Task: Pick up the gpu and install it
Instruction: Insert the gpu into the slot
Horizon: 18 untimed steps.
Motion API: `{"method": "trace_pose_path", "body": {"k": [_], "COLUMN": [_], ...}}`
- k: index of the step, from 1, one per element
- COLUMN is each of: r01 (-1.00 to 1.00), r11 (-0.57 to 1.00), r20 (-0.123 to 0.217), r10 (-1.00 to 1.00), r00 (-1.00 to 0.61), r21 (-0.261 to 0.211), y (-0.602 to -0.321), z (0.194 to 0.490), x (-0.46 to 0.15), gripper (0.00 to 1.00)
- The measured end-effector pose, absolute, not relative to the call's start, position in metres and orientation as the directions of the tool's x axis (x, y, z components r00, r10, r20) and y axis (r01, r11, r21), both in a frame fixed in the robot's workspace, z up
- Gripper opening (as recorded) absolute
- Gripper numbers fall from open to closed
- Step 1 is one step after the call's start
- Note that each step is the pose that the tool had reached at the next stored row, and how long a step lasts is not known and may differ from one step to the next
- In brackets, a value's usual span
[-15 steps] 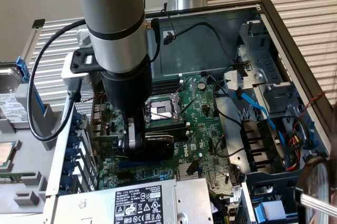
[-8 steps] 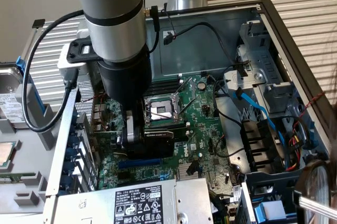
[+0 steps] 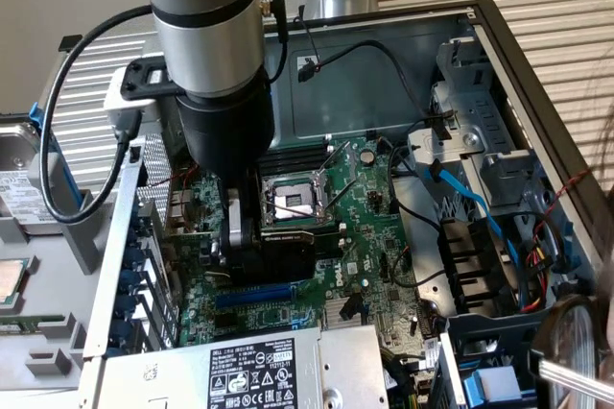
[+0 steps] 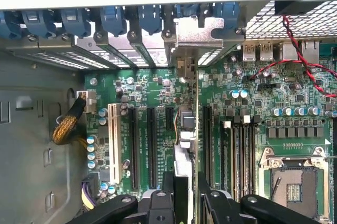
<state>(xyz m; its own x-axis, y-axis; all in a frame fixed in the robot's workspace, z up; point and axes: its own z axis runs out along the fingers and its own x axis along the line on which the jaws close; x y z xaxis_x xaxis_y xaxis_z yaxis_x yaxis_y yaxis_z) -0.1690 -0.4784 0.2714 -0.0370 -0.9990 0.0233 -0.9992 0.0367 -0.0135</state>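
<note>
My gripper (image 3: 242, 241) reaches down into the open computer case and is shut on the gpu (image 3: 278, 253), whose black shroud shows under the wrist. In the wrist view the gpu (image 4: 185, 129) runs edge-on between my fingers (image 4: 167, 195), standing upright over the green motherboard (image 4: 158, 90) among its long expansion slots (image 4: 151, 145). Its silver bracket (image 4: 197, 30) sits against the rear slot openings of the case. I cannot tell whether the card's edge is down in a slot. A blue slot (image 3: 254, 294) lies just in front of the card on the motherboard (image 3: 384, 236).
The CPU socket (image 3: 293, 200) lies bare beside the card. A power supply (image 3: 259, 371) borders the front, a drive cage (image 3: 489, 140) and blue cable (image 3: 470, 200) the exterior view's right. Blue slot latches (image 4: 113, 19), red-black wires (image 4: 305, 56) and a braided cable (image 4: 66, 126) are close by.
</note>
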Motion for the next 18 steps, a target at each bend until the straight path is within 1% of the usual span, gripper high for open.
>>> {"method": "trace_pose_path", "body": {"k": [18], "r01": [-0.999], "r11": [0.036], "r20": [0.023], "r10": [-0.999], "r00": [-0.037], "r21": [-0.014], "y": [-0.478], "z": [0.2714], "x": [-0.1763], "gripper": [0.27]}}
